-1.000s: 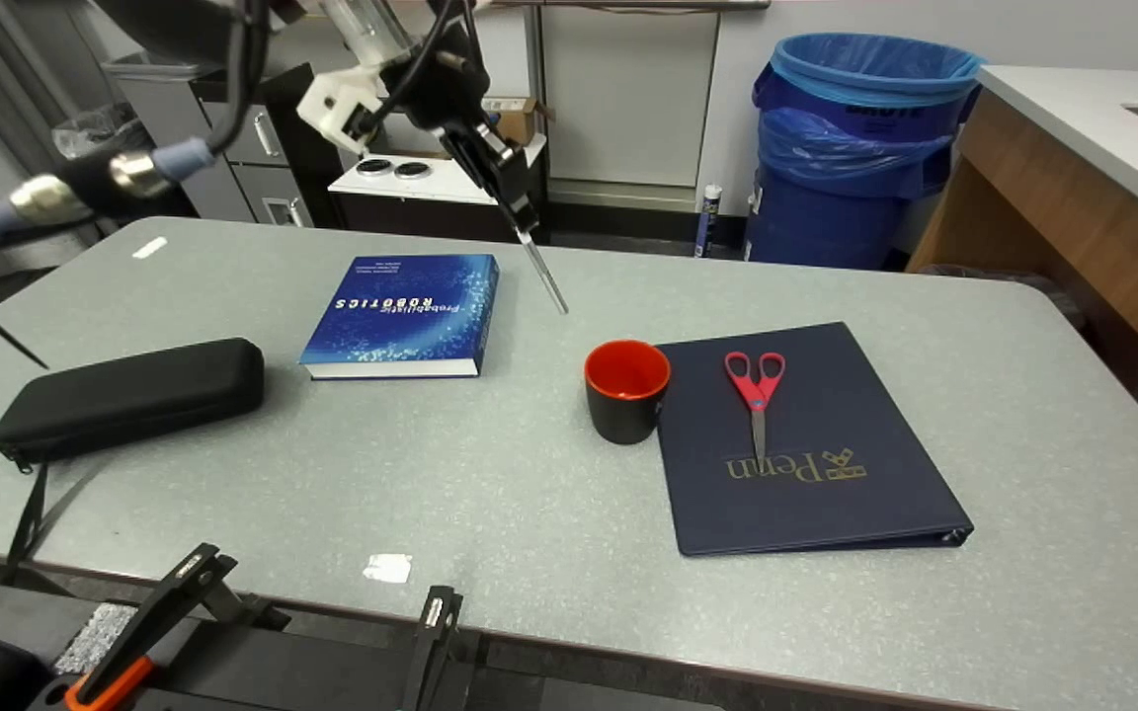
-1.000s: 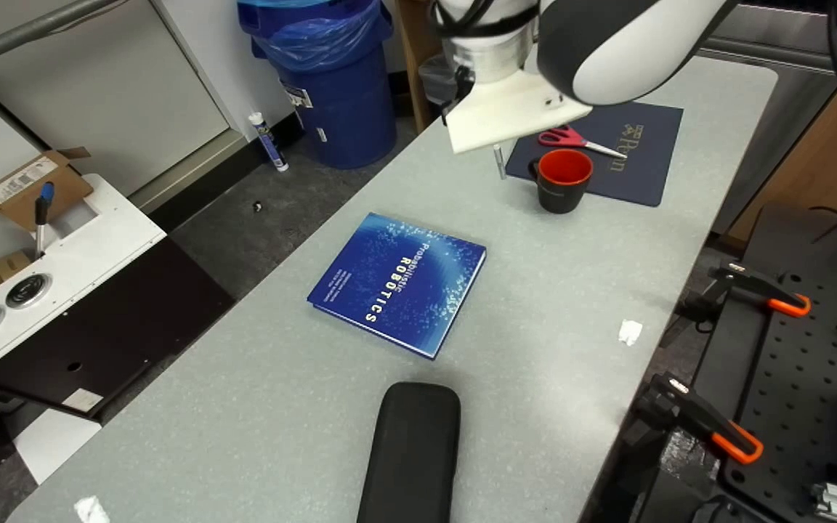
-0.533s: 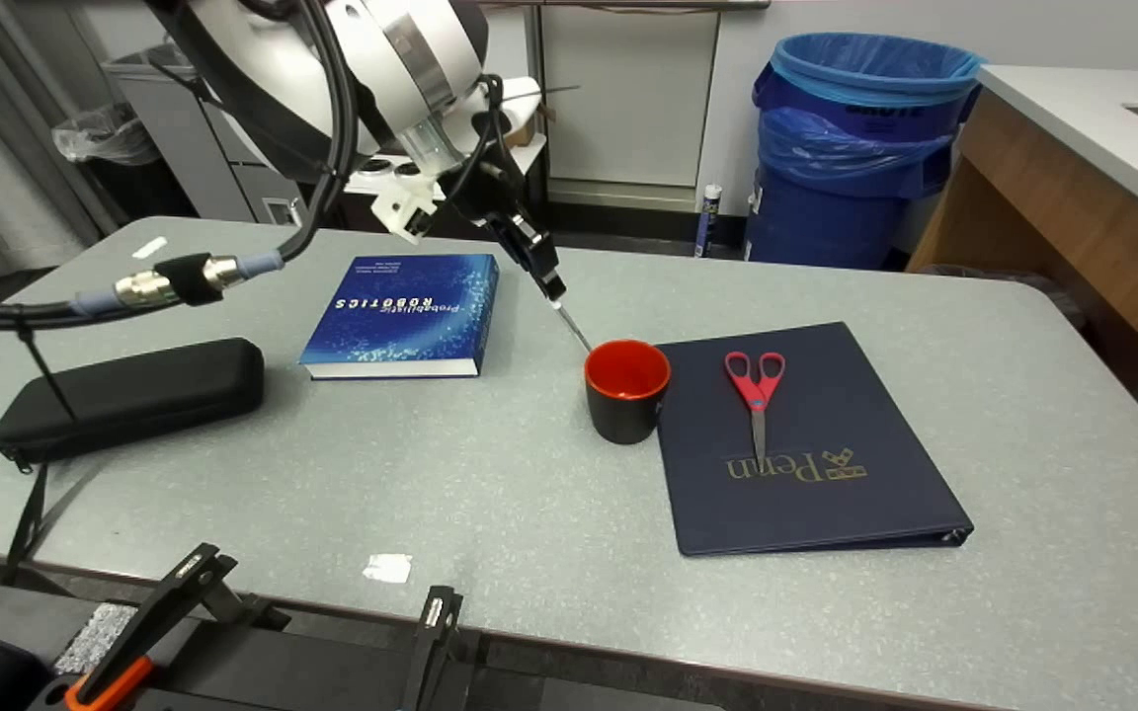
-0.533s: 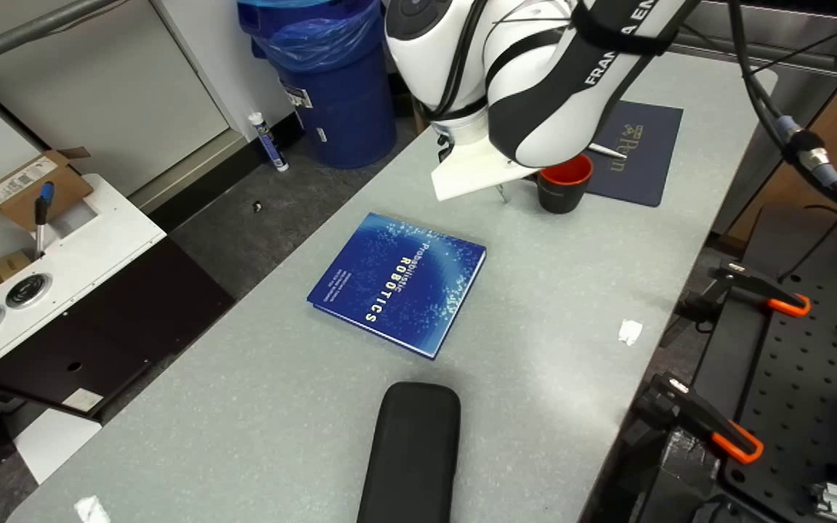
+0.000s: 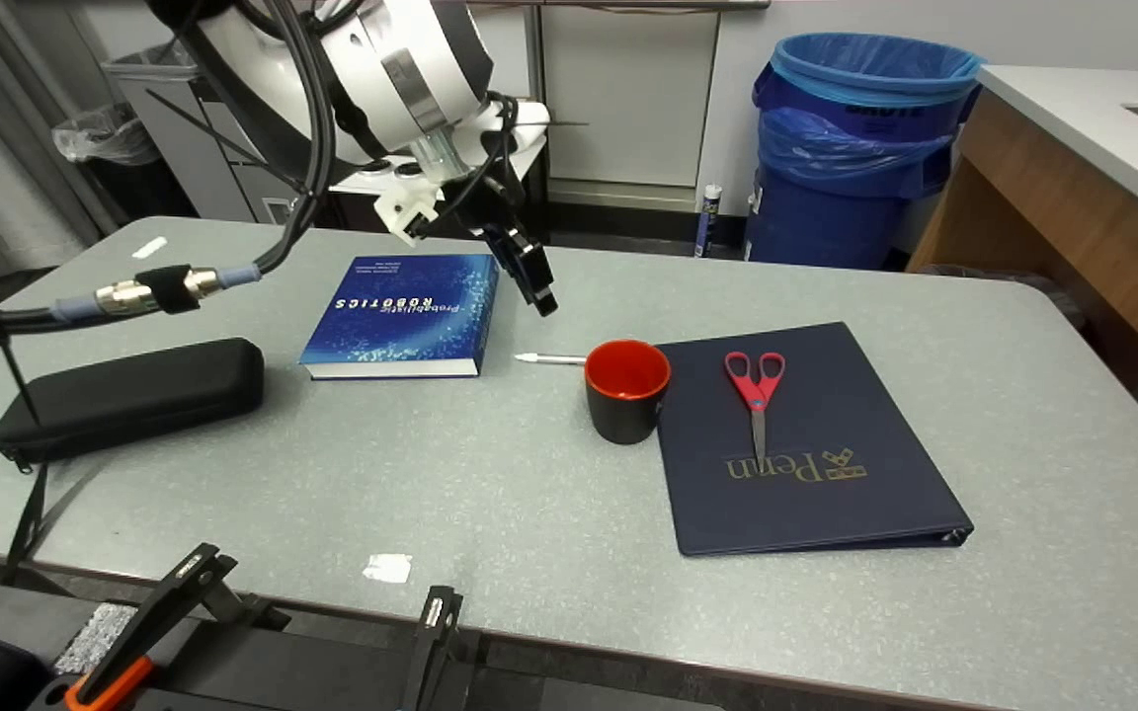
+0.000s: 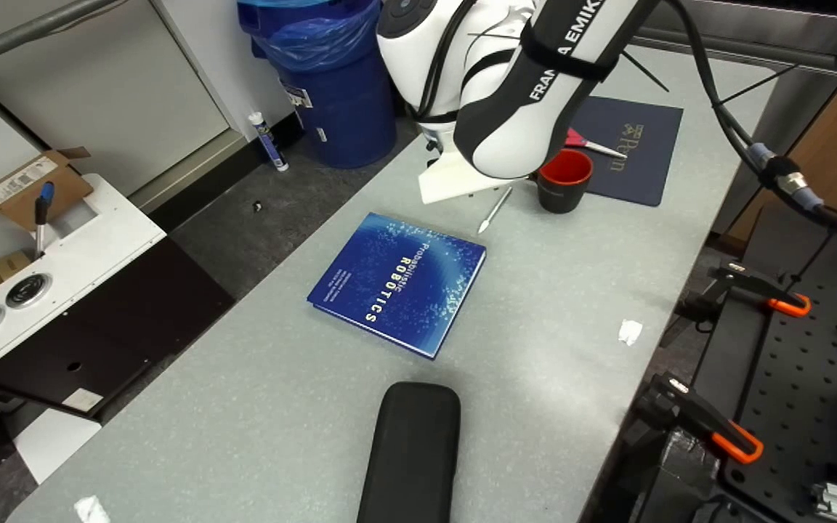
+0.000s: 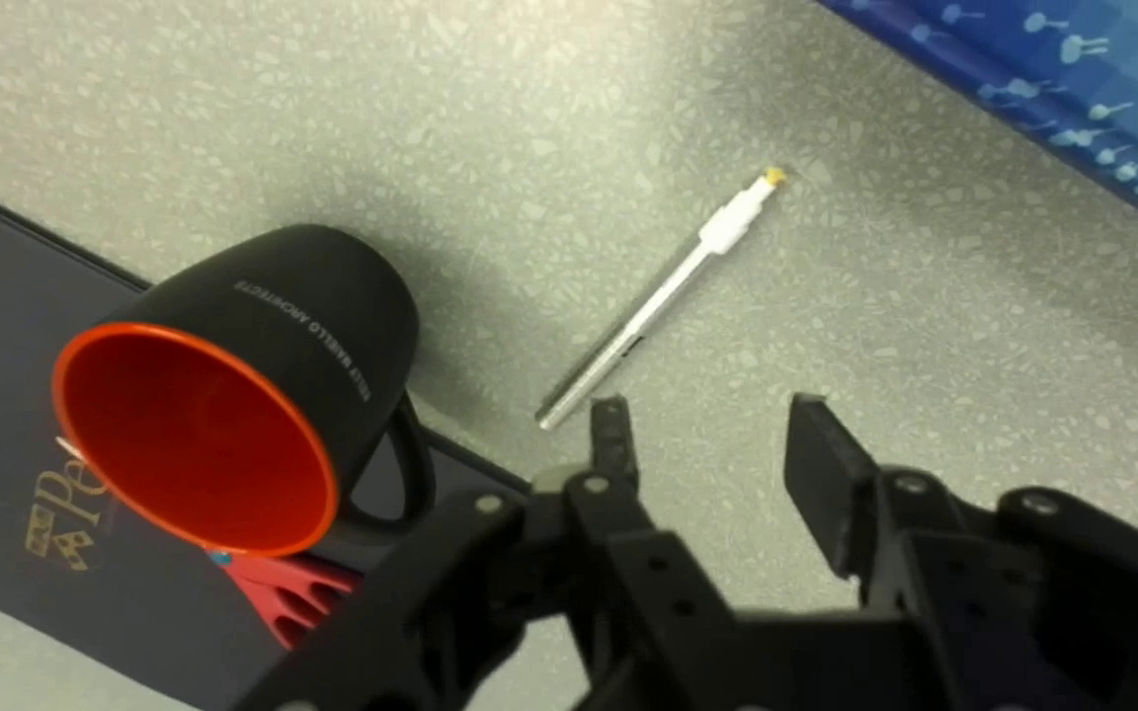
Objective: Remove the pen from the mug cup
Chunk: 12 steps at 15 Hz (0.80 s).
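The gripper [image 7: 710,417] stood at the bottom of the wrist view with its fingers apart. Higher in the frame the pen [image 7: 663,296] lay on the table [image 7: 431,99], slanting from mid-frame to upper right, outside the mug [image 7: 352,286], between it and the book [image 7: 1102,89]. Pale print on the mug, at left, read KELLY MAIELLO ARCHITECTS. In an exterior view the book, left of centre, said Probabilistic ROBOTICS upside down; at lower right gold Penn, inverted, marked the binder [image 5: 826,395], where scissors [image 5: 756,400] lay, and at upper right BRUTE showed, partly covered, on the bin [image 5: 826,212]. In an exterior view the arm [image 6: 524,127] read FRAN, then EMIK.
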Tool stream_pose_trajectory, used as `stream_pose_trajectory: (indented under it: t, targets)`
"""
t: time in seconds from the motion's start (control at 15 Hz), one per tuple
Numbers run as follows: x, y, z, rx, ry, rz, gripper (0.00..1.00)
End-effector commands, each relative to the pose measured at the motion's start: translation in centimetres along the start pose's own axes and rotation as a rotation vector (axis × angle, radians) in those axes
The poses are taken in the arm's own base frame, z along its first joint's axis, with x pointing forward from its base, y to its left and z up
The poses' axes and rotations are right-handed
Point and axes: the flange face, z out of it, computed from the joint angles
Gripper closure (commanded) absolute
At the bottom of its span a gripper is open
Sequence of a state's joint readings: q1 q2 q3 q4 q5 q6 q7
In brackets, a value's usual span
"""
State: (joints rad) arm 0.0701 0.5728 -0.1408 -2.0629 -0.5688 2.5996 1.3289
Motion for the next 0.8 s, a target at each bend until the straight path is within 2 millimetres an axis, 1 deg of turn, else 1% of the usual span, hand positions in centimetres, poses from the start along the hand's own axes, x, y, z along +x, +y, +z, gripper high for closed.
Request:
stream_pose_trajectory:
  t: [0.0, 0.07, 0.13, 0.2, 0.27, 0.4, 0.47, 0.73]
  targets:
    - [1.08, -0.16, -0.26, 0.037, -0.058, 0.004, 0.23]
    - [1.29, -0.07, -0.29, 0.043, -0.074, 0.007, 0.16]
    - [1.45, -0.01, -0.32, 0.046, -0.089, 0.010, 0.08]
    - [1.60, 0.05, -0.32, 0.049, -0.102, 0.011, 0.02]
    - [1.76, 0.11, -0.35, 0.051, -0.114, 0.010, 0.00]
    - [2.05, 0.21, -0.33, 0.051, -0.129, 0.008, 0.00]
    - [1.38, 0.23, -0.22, 0.046, -0.109, 0.011, 0.00]
    - [1.60, 0.33, -0.21, 0.049, -0.114, 0.009, 0.00]
